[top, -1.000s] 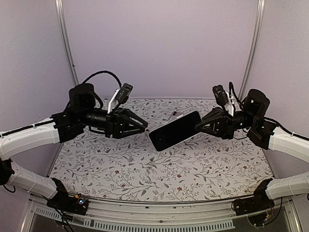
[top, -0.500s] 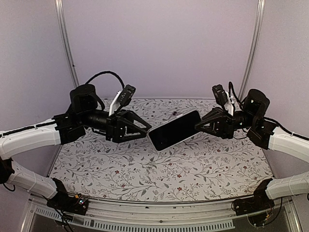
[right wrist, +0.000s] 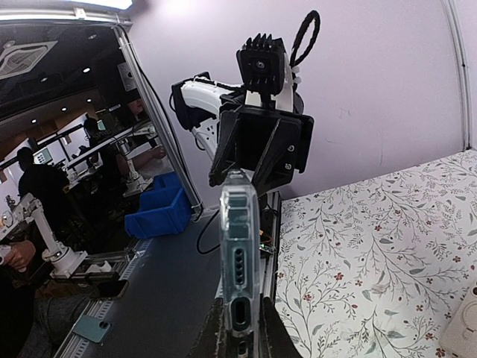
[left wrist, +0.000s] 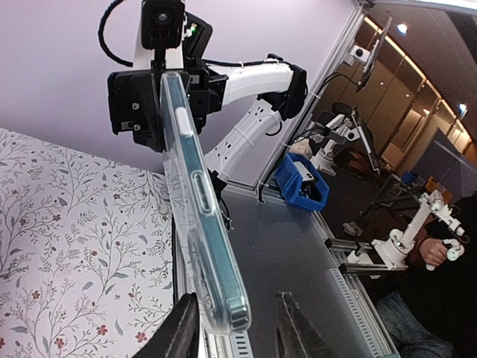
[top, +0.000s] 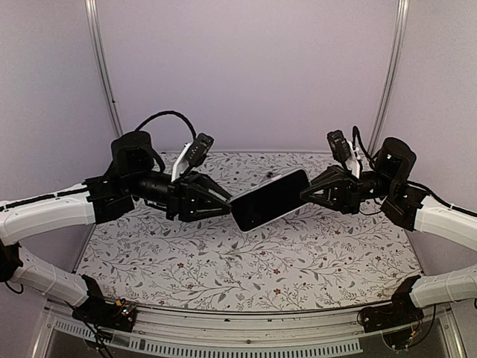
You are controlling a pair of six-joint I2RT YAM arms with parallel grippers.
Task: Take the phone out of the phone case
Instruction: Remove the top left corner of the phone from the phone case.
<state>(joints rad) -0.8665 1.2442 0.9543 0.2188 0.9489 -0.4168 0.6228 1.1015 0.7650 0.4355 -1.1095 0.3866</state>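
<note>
While the right end effector [top: 305, 195] pinches the phone case [left wrist: 195, 224] by its right-hand end, the phone [top: 270, 200] hangs above the bench [top: 223, 261], long axis running arm to arm. The left end effector [top: 227, 206] stands spread astride the free end, not clamped.

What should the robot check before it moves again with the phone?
1. The right pincer pinches the phone by one end: ok.
2. The phone is held up off the table: ok.
3. The left pincer sits around the other end: ok.
4. The left pincer squeezes tight: not ok, there is a gap beside one finger.
5. The phone is out of its clear case: not ok.
</note>
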